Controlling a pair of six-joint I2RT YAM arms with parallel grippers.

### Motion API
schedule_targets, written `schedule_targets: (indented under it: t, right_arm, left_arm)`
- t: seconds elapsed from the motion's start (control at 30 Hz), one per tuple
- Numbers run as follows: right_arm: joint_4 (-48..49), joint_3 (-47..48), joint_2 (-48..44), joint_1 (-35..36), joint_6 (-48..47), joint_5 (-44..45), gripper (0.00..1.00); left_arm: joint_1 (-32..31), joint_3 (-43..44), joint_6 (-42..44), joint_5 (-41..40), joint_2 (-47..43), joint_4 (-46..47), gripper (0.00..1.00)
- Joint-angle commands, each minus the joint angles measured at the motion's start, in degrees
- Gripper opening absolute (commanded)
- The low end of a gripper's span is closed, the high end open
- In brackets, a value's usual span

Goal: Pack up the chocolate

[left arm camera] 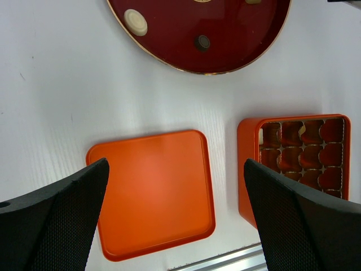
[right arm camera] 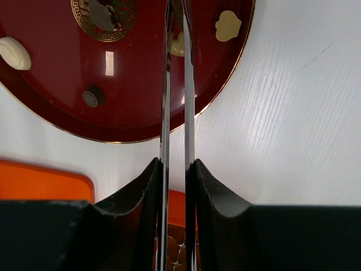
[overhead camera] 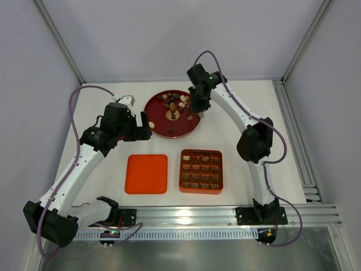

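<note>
Plate (right arm camera: 56, 96): deep glossy red, thin gold rim, gold key-pattern medallion (right arm camera: 104, 17) at centre. Chocolates (left arm camera: 136, 21): cream-white, mid brown, near-black (one dark piece has a paler centre). Box (left arm camera: 248, 164): orange, square grid inside. Lid (left arm camera: 152, 192): same orange, plain. Tweezers (right arm camera: 164, 113): mirror silver. Table (left arm camera: 56, 84): white, faint grain. Left gripper (left arm camera: 175, 164): black, fine mesh texture.

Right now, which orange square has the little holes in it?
The orange box on the right: it is gridded into small pockets. The orange lid on its left is flat and smooth.
</note>
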Motion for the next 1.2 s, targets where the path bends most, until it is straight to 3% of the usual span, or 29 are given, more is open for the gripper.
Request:
schedule_targets:
  t: [0.0,0.4,0.87,1.17]
  right_arm:
    - [0.3,0.1,-7.6,0.2,-0.4,-0.1,0.25]
    - [-0.1,-12.4,-21.3,1.5,-0.1,-0.6,0.24]
    - [0.4,-47.2,-56.1,3.9,5.1,-0.1,0.24]
    - [0.0,-61.5,-67.6,6.6,9.5,-1.9,0.24]
  left_arm:
    - [-0.1,1.3,0.2,-0.4,-1.4,0.3,1.0]
    - [0.0,1.0,-0.2,0.0,-2.0,0.2,1.0]
    - [-0.1,-0.1,-0.5,0.6,-2.6,0.2,1.0]
    - [-0.1,0.5,-0.9,0.3,-2.4,-0.1,1.0]
